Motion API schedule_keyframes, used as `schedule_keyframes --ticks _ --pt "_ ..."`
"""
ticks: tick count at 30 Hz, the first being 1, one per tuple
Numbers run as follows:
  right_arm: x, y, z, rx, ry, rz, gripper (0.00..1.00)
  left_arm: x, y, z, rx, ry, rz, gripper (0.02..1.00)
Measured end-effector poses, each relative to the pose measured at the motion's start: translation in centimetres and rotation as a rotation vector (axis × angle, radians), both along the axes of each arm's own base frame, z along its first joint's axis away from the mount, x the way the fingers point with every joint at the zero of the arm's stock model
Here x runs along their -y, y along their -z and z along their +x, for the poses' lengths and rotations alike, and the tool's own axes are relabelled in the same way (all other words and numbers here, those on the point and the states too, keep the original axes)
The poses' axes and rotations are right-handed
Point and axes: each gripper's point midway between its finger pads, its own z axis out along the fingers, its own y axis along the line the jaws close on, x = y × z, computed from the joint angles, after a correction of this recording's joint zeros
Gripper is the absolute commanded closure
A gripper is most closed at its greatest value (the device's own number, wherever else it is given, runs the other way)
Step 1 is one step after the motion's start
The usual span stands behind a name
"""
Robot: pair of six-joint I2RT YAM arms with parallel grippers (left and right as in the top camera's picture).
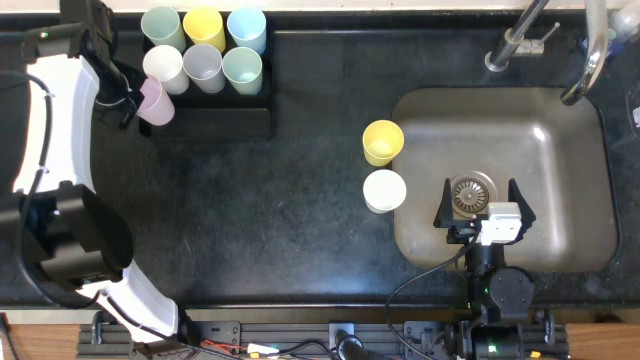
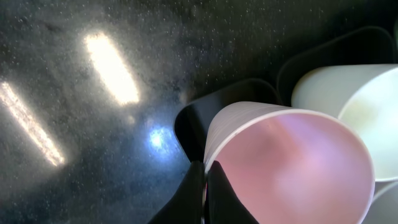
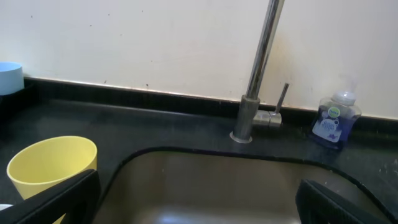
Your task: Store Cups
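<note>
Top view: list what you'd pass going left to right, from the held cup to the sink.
pink cup → light-blue cup in the rack → yellow cup on the counter → right gripper, open over the sink

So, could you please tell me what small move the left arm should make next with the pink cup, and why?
Probably lower the pink cup into the empty slot of the rack. The left gripper is shut on the cup's rim, and the cup hangs above that dark slot, beside the white cup, not yet seated. Lowering before release should keep it from tipping.
</note>
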Motion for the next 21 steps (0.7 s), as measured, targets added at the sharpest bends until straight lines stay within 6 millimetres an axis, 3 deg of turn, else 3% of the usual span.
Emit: schedule_keyframes --ticks 12,19,21 --pt "0.0 0.0 0.0 0.0 0.0 0.0 0.005 0.9 2.3 0.9 -0.039 0.034 0.025 0.982" --pt "0.0 0.0 0.0 0.0 0.0 0.0 0.003 1.4 2.5 1.0 -0.045 0.047 0.032 0.982" --pt "0.0 0.0 0.0 0.0 0.0 -0.001 0.007 1.4 2.6 1.0 -0.047 0.048 0.032 0.691"
